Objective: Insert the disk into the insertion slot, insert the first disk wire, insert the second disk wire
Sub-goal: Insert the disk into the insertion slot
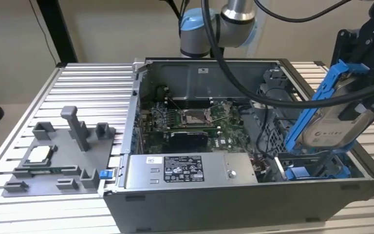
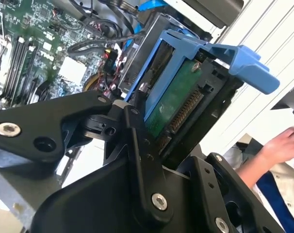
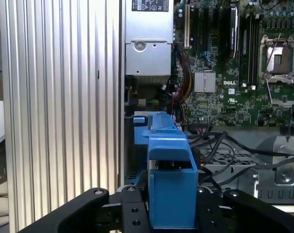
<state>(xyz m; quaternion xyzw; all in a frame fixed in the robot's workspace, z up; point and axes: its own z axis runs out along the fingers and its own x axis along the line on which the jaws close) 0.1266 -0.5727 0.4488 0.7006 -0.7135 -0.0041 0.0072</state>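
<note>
Exterior view, near end: PC case (image 1: 239, 204) sits open on the ribbed counter (image 1: 89, 92), toward the exterior view's right, with the power-supply box (image 1: 174, 171) along the case's front wall. Insertion slot (image 1: 307, 171) is in the case's front corner on the exterior view's right, blue rails showing, nothing seated in it

Disk (image 1: 333, 124) is not in yet: it hangs tilted over the slot, lower end close to the rails, blue caddy edge facing the motherboard (image 1: 187, 124). Gripper (image 1: 359, 78) is clamped on it from above

Grey fixture tray (image 1: 50, 161) is by the counter's front corner on the exterior view's left, arm base (image 1: 200, 29) behind the case

Second wrist view adds the disk's (image 2: 178, 104) green board and connector row, black fingers (image 2: 137, 141) tight against the caddy sides, gripper (image 2: 173, 145) closed to disk width. It also catches a person's hand (image 2: 283, 141) out past the counter edge

First wrist view looks down the caddy: disk (image 3: 169, 160) between the gripper (image 3: 171, 208) links, loose black cables (image 3: 229, 145) just beside it, power-supply box (image 3: 147, 53) beyond
</note>
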